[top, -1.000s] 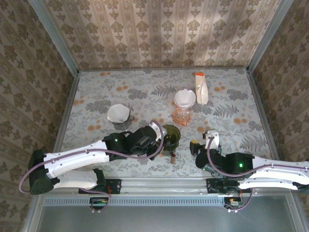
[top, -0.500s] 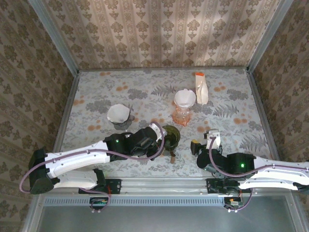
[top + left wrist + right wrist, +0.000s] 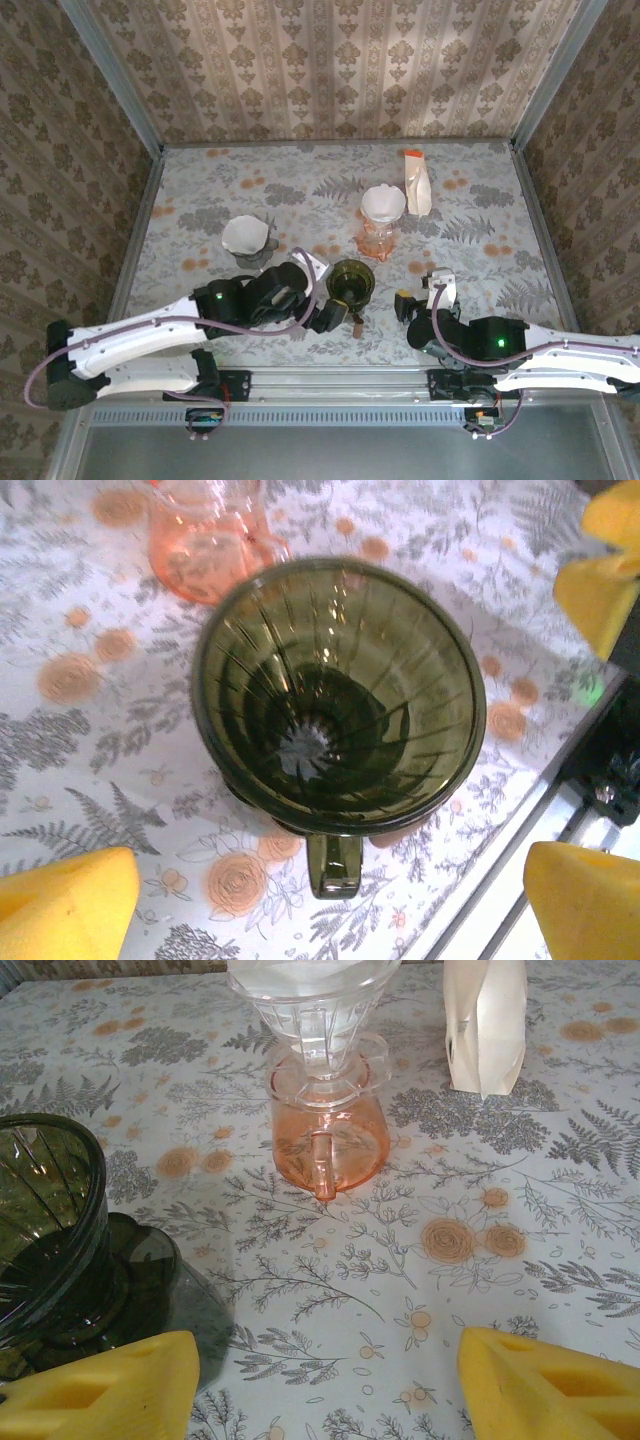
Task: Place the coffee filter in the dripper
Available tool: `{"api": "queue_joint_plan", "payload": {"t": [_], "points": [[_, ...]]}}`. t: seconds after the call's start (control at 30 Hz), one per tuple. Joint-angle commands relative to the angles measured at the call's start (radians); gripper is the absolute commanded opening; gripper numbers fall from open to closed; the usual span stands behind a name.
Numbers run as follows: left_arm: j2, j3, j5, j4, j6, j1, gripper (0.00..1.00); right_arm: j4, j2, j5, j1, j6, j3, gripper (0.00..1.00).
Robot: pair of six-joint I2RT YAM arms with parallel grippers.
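Note:
A dark green glass dripper (image 3: pixel 352 283) stands upright on the table with nothing inside; it is seen from above (image 3: pixel 338 695) and at the left (image 3: pixel 45 1230). Its handle (image 3: pixel 335 865) points toward my left gripper (image 3: pixel 335 312), which is open just near-left of it, its pads (image 3: pixel 60 900) well apart and touching nothing. My right gripper (image 3: pixel 420 290) is open to the dripper's right, over bare table (image 3: pixel 325 1390). A white coffee filter (image 3: pixel 383 203) sits in a clear dripper on a pink server (image 3: pixel 322 1130). Another filter (image 3: pixel 244 233) sits in a grey dripper.
A white pack of filters (image 3: pixel 417 182) with an orange top lies at the back right, also visible (image 3: pixel 487 1020). Metal-framed walls close the table on three sides. The near table edge and rail (image 3: pixel 520 880) run in front of the green dripper.
My left gripper has opened and let go of the green dripper's handle, then risen a little. The dripper stays standing. The right arm has barely moved.

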Motion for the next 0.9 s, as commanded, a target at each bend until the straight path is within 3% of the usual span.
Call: {"api": "queue_joint_plan", "payload": {"t": [0.0, 0.2, 0.43, 0.67, 0.87], "points": [[-0.078, 0.044, -0.113, -0.014, -0.01, -0.006, 1.0, 0.027, -0.002, 0.017, 0.005, -0.02, -0.009, 0.71], [-0.221, -0.001, -0.215, 0.064, 0.033, 0.0, 1.0, 0.135, 0.035, 0.031, -0.063, -0.122, 0.058, 0.69], [-0.321, -0.073, -0.224, 0.153, 0.052, 0.02, 1.0, 0.263, 0.141, -0.234, -0.48, -0.308, 0.189, 0.57], [-0.338, -0.101, -0.223, 0.169, 0.067, 0.024, 1.0, 0.353, 0.394, -0.727, -0.985, -0.357, 0.332, 0.48], [-0.335, -0.106, -0.231, 0.177, 0.083, 0.025, 1.0, 0.369, 0.7, -0.866, -1.141, -0.399, 0.513, 0.42]]}}
